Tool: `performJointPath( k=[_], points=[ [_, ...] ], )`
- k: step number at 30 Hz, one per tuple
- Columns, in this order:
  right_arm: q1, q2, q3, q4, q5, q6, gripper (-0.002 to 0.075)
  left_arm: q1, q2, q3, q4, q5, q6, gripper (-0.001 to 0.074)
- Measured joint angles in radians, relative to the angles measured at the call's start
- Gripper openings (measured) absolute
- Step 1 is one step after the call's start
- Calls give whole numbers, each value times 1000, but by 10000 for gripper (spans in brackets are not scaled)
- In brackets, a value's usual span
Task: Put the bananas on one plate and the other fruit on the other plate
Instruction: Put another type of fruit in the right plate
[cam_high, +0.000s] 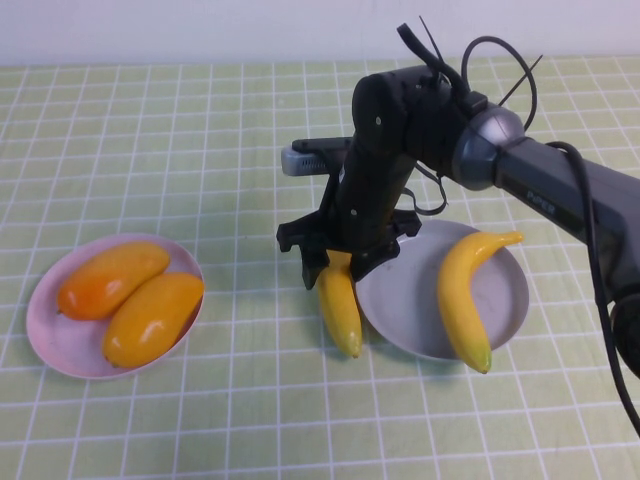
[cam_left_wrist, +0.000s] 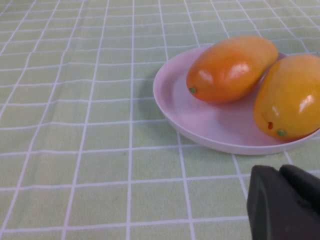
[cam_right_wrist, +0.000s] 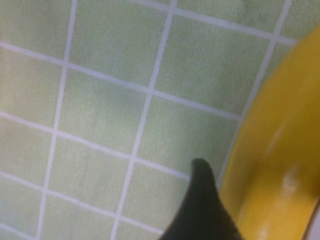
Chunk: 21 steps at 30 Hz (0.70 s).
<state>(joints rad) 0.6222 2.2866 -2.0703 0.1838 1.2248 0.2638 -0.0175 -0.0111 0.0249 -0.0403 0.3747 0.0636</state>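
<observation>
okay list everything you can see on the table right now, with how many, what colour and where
mangoes: two, orange-yellow, side by side on the pink plate.
pink plate: one, pale pink, on the robot's left.
bananas: two, yellow; one on the cloth against the grey-blue plate's left rim, the other across that plate.
grey-blue plate: one, right of centre.
tablecloth: one, green with a white grid.
left gripper: black, shut, near the pink plate.
right gripper: black, closed on the banana on the cloth.
</observation>
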Motion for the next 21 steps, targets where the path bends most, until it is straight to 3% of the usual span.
performJointPath(
  k=[21],
  points=[
    [0,44,-10,48,-64,0,447,0,0,0,2,0,0,-1]
  ],
)
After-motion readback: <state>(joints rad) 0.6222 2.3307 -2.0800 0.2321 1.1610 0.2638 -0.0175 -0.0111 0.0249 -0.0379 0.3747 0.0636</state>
